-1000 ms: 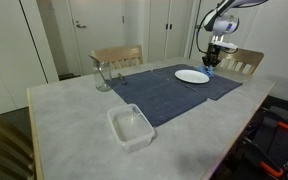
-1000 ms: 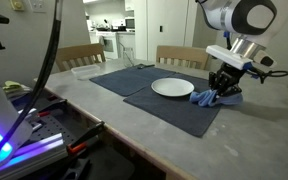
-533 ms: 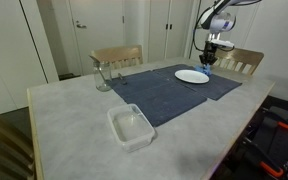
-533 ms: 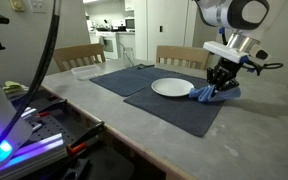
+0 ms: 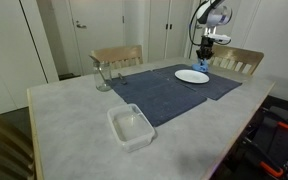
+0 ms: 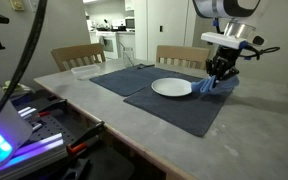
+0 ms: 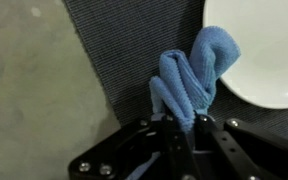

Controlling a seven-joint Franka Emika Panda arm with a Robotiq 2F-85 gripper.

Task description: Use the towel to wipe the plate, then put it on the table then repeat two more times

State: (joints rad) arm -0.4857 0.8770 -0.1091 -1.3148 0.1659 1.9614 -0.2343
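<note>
Shows fingers (image 7: 191,140) clamped nearly shut on the towel (image 7: 194,75), bunched, long axis roughly level over the mat (image 7: 124,50). Places the plate (image 7: 264,50) just beyond the towel's tip, sideways from the grip, toward one end of the bench (image 6: 94,112); contact unclear.

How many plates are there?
1. The white plate sits on the dark-blue mat, beside the light-blue towel gripped in the pincer. No other plate shows.

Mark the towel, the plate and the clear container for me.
towel (image 7: 196,70): wrist view, middle of the bunched folds.
plate (image 6: 172,88): in an exterior view, bare centre.
container (image 5: 136,143): in an exterior view, near wall.
</note>
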